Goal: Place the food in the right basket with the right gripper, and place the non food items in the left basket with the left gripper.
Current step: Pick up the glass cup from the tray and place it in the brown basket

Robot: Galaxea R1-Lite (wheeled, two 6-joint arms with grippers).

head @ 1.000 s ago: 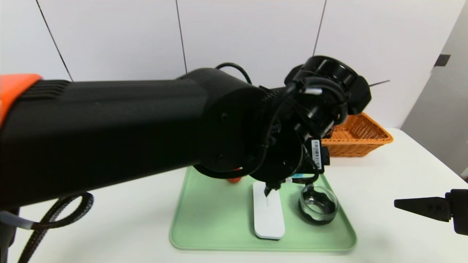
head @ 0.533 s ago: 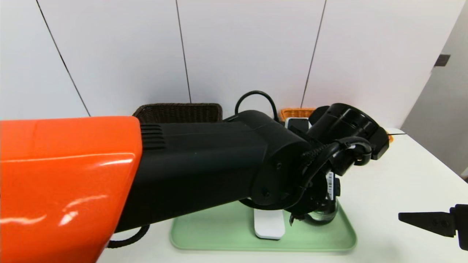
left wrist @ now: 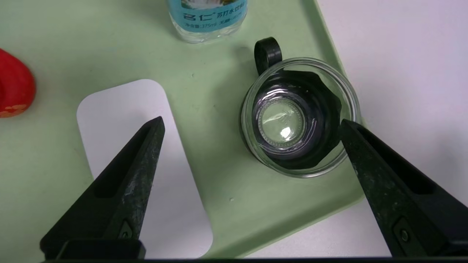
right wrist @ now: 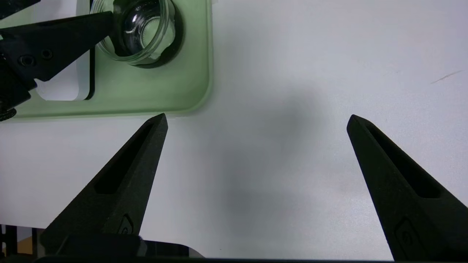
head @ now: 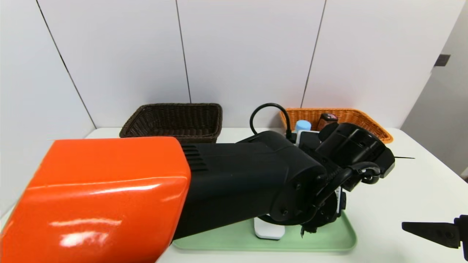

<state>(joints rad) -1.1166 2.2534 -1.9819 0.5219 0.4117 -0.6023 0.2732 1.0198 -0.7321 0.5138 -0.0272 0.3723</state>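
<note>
The left gripper point(left wrist: 252, 128) hangs with its jaws spread wide and nothing between them. One fingertip sits just beside the rim of the glass bowl point(left wrist: 299, 117); the other hovers over the white case point(left wrist: 142, 164).

The risk, as I judge it, lies in that straddle. If the jaws close from here, the finger over the case may drag or pinch the case instead of meeting glass. The far finger may also push the bowl sideways toward the case, away from the edge of the green tray point(left wrist: 219, 73), which runs just beside it. Smooth round glass could slip out of pointed tips, or tip over if caught only at the rim. The bowl's black loop handle points toward the water bottle point(left wrist: 206, 18), so a shove that way could knock the bottle.

The red duck point(left wrist: 14, 89) sits well off to the side, also on the tray.

The left arm reaches across the middle of the head view, tilted forward and down, hiding most of the tray. Behind it stand the dark basket point(head: 173, 120) and the orange basket point(head: 360, 120). A small dark box point(head: 328, 118) already rests in the orange one.

The right gripper point(right wrist: 256, 120) idles over bare table point(right wrist: 310, 73) beside the tray, jaws apart and holding nothing.
</note>
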